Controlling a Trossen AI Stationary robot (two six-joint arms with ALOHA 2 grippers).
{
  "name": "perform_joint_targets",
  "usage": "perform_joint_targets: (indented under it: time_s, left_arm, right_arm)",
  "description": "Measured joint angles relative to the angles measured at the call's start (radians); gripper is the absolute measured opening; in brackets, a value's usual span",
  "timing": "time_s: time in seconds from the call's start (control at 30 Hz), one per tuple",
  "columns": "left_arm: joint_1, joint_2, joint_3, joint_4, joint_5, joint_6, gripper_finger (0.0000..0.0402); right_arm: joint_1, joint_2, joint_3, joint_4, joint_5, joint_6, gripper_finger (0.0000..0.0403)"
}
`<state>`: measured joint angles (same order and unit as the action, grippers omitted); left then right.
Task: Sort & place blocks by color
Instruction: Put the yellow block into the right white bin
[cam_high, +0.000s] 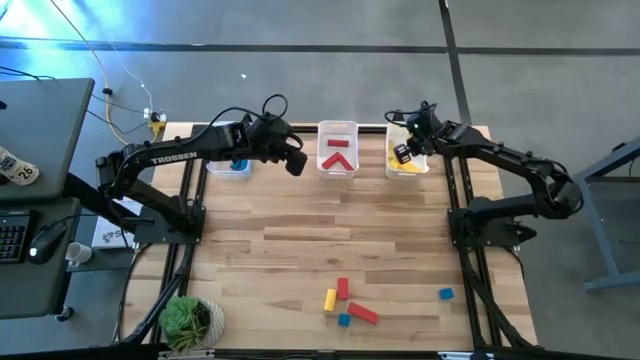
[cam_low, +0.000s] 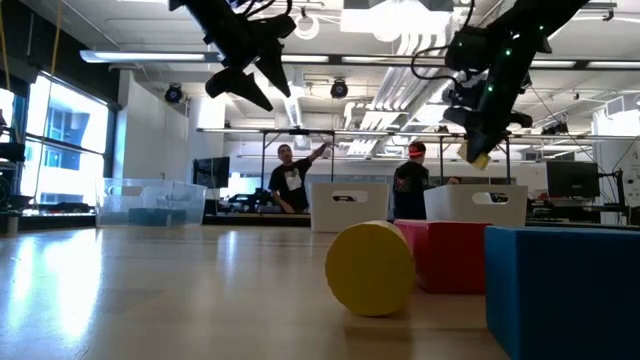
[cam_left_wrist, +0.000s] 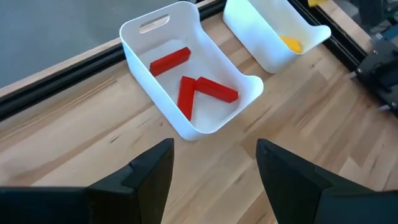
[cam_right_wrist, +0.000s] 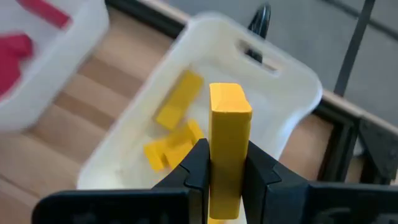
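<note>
My right gripper (cam_high: 405, 153) hovers above the right-hand bin (cam_high: 420, 168) at the far edge, shut on a yellow bar (cam_right_wrist: 229, 118). Several yellow blocks (cam_right_wrist: 174, 134) lie on that bin's floor. My left gripper (cam_high: 294, 161) is open and empty, raised above the table between the left bin (cam_high: 228, 166), which holds blue, and the middle bin (cam_left_wrist: 186, 127), where three red bars (cam_left_wrist: 198, 93) lie flat. A yellow block (cam_high: 330, 298), two red blocks (cam_high: 342, 288) (cam_high: 363, 313) and two blue blocks (cam_high: 343, 319) (cam_high: 445, 293) rest on the table near the near edge. My right gripper pinches the yellow bar between its two fingers (cam_right_wrist: 196, 165), on the bar's long side faces. The bar runs across the fingers, and one end sticks up toward the wrist camera. It is lifted clear over the yellow bin (cam_low: 478, 203).
The three white bins stand in a row along the far edge. A small potted plant (cam_high: 188, 320) sits at the near left corner. Bare wood lies between the bins and the loose blocks. People stand in the room beyond the table (cam_low: 290, 180).
</note>
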<state>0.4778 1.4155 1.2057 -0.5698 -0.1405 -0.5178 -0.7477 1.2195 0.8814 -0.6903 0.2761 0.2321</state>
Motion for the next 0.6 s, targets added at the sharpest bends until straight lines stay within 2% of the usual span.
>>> perform_joint_targets:
  time_s: [0.4, 0.6]
  left_arm:
    - [0.000, 0.000, 0.000, 0.032, -0.005, -0.032, 0.0216]
    - [-0.001, 0.000, 0.000, 0.036, -0.002, -0.029, 0.0216]
  right_arm:
    - [-0.033, 0.144, 0.000, -0.021, -0.094, 0.006, 0.0035]
    - [-0.033, 0.196, 0.000, -0.020, -0.103, 0.014, 0.0035]
